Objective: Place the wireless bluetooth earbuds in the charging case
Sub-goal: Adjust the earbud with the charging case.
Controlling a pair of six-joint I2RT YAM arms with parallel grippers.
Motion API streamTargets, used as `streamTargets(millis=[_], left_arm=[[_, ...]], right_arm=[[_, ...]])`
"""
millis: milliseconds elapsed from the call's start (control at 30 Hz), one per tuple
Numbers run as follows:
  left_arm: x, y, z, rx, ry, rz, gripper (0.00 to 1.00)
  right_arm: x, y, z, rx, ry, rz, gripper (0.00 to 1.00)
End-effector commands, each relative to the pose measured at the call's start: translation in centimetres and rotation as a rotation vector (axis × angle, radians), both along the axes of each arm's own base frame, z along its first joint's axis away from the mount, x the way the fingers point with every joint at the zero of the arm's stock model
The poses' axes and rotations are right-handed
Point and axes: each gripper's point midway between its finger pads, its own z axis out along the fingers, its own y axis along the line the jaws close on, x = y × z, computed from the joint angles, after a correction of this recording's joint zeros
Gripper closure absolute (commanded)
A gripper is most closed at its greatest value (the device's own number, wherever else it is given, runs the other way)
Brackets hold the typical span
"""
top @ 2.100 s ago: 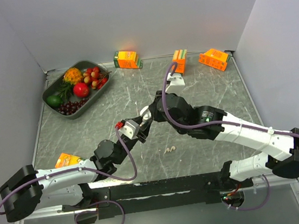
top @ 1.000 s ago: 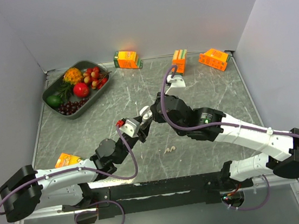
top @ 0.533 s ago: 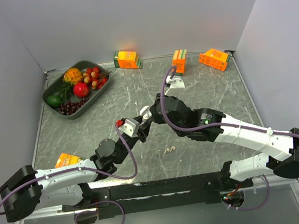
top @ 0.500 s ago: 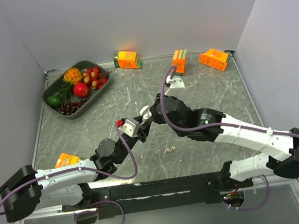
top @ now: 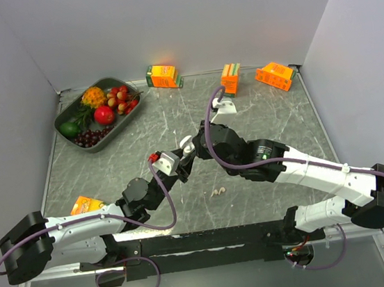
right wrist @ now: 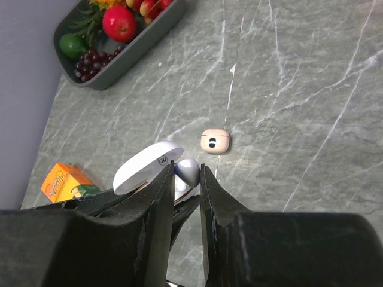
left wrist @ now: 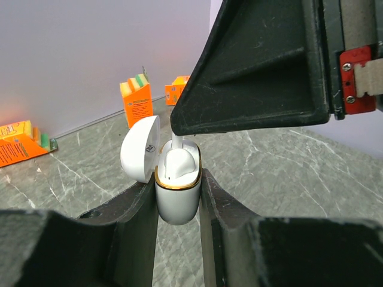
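Note:
My left gripper (left wrist: pixel 178 182) is shut on the white, gold-rimmed charging case (left wrist: pixel 177 197) and holds it above the table, with its lid (left wrist: pixel 139 148) swung open. A white earbud (left wrist: pixel 178 163) sits in the case's mouth, its stem rising to my right gripper (left wrist: pixel 257 78) directly above. The right wrist view shows my right gripper (right wrist: pixel 187 171) shut on that earbud (right wrist: pixel 188 170) beside the lid (right wrist: pixel 146 166). Both grippers meet at mid-table (top: pixel 182 156). A closed pale-beige earbud (right wrist: pixel 215 141) case lies on the table, with two small pieces (top: pixel 217 192) showing in the top view.
A dark tray of fruit (top: pixel 120 121) stands at the back left. Orange packs of sponges lie along the back wall (top: pixel 163 75), (top: pixel 230 78), (top: pixel 274 76), and another (top: pixel 86 205) lies near my left arm. Grey walls close in the marbled table.
Almost nothing: my right gripper has stayed almost still at the case. The left arm stays still.

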Motion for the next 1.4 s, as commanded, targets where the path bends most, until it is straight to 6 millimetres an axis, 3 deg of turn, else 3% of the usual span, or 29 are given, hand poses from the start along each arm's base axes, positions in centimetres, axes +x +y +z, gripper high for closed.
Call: streamTargets(millis=[0, 100, 400, 833, 1100, 1367], left_arm=[[-0.1, 0.2, 3.8, -0.115, -0.045, -0.002, 0.99], [-0.2, 0.2, 3.9, -0.118, -0.045, -0.002, 0.99], [-0.2, 0.3, 4.0, -0.124, -0.046, 0.001, 0.99], [-0.1, 0.4, 4.0, -0.131, -0.049, 0.004, 0.99], [0.0, 0.4, 3.8, -0.132, -0.049, 0.011, 0.99], [-1.7, 1.5, 5.0, -0.199, -0.126, -0.047, 0.99]], right_arm=[[-0.5, -0.2, 1.3, 0.017, -0.025, 0.024, 0.81], [-0.6, -0.2, 1.8, 0.020, -0.030, 0.034, 0.73], [-0.9, -0.2, 2.6, 0.030, -0.040, 0.044, 0.60], [-1.3, -0.7, 4.2, 0.049, -0.072, 0.050, 0.57], [-1.8, -2.0, 7.2, 0.066, -0.127, 0.055, 0.51], [-1.2, -5.3, 9.8, -0.029, -0.244, 0.042, 0.50]])
